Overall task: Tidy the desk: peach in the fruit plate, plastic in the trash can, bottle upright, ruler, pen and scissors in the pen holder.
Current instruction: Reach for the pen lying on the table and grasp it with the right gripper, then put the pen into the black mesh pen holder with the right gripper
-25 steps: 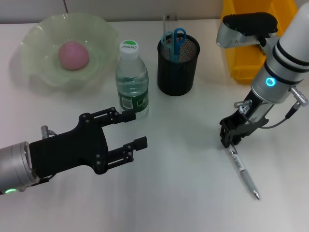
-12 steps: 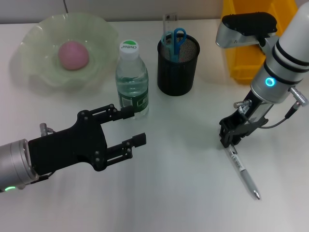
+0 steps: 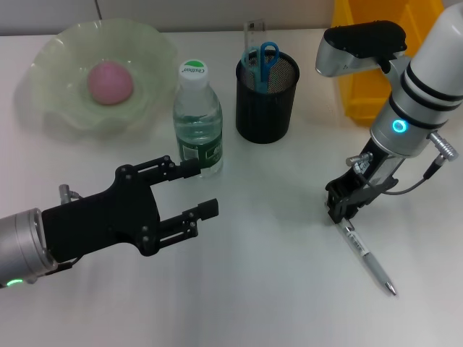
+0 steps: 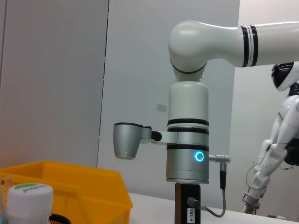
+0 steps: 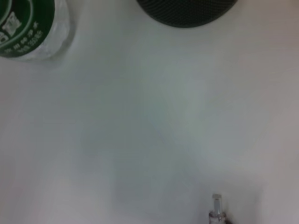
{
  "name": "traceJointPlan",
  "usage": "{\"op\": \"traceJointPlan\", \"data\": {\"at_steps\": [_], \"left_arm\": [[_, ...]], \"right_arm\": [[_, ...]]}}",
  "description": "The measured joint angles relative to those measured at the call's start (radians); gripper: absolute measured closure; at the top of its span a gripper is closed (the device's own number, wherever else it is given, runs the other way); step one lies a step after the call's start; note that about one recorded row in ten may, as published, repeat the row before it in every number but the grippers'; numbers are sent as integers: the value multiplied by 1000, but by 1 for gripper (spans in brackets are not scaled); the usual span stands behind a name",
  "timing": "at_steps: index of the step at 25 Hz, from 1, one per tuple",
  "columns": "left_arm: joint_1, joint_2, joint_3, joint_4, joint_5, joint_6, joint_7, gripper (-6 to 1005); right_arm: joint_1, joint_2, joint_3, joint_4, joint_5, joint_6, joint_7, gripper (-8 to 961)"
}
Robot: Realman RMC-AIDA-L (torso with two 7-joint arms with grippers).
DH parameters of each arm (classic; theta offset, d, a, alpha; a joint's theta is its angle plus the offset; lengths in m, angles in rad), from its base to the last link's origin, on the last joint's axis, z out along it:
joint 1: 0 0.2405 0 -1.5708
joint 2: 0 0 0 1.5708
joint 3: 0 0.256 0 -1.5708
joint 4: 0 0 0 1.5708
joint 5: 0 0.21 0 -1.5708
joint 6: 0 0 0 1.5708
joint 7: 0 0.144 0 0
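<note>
Head view: right gripper (image 3: 343,211) is reaching down near the bench's (image 3: 275,289) right edge, jaws pinching the upper end of the pen (image 3: 369,260); the rest of the pen is slanting toward the front right corner, tip at or just above the surface, cannot tell which. Left gripper (image 3: 195,191) is hovering at the front left, jaws spread, holding nothing. Bottle (image 3: 197,119) is standing upright beside the holder (image 3: 267,97), mid-back. Scissors (image 3: 263,59) and ruler (image 3: 251,32) are sitting in the holder. Peach (image 3: 110,82) is lying in the plate (image 3: 54,61), back left corner. Yellow bin (image 3: 362,72) is sitting at the back right.

Left wrist view: right arm (image 4: 188,140), bin (image 4: 79,186), bottle cap (image 4: 30,198).

Right wrist view: pen end (image 5: 217,210), bottle base (image 5: 32,28), holder base (image 5: 187,11).
</note>
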Motion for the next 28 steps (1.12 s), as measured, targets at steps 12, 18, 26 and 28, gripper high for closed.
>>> {"op": "traceJointPlan", "data": {"at_steps": [12,18,26,28], "left_arm": [[11,0,-11,0,0,0,0,378],[14,-1,-36,0,0,2,0,378],[17,-3,-62,0,0,11,-10,378],[18,-4,-62,-1,0,11,-10,378]], "right_arm": [[-89,-4,-4,-144,74,-2,-22,779],[-189,-3,-9,-274,133,-25,-73,779],[-365,-5,-9,-505,217,-61,-154,778],[-455,-5,-2,-616,281,-61,-202,778]]}}
